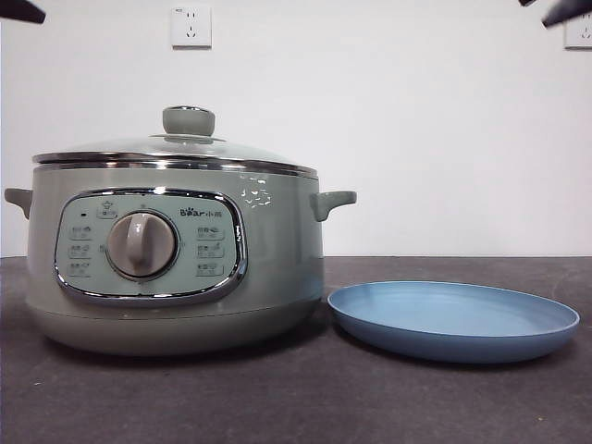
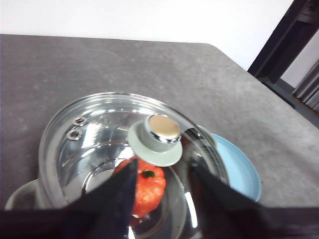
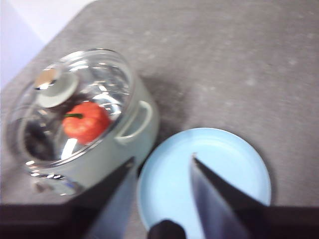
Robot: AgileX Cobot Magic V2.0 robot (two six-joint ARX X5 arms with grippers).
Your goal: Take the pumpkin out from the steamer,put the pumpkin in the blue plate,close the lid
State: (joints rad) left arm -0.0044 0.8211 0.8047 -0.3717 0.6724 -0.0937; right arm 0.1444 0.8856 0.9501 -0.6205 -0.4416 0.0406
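Observation:
The sage-green steamer (image 1: 176,254) stands at the left of the table with its glass lid (image 1: 176,148) closed on it. Through the glass, the orange-red pumpkin (image 2: 149,186) (image 3: 85,121) sits inside the pot. The blue plate (image 1: 453,319) lies empty to the steamer's right. My left gripper (image 2: 159,191) hangs open high above the lid (image 2: 134,149), well to the left of its knob (image 2: 157,139). My right gripper (image 3: 162,186) hovers open high above the blue plate (image 3: 209,174), beside the steamer (image 3: 124,139). In the front view both arms show only as black tips at the top corners.
Two white wall sockets (image 1: 191,26) are on the wall behind. The dark grey tabletop (image 1: 416,407) extends in front of and around the pot and plate. A black frame (image 2: 284,45) stands past the table's far corner in the left wrist view.

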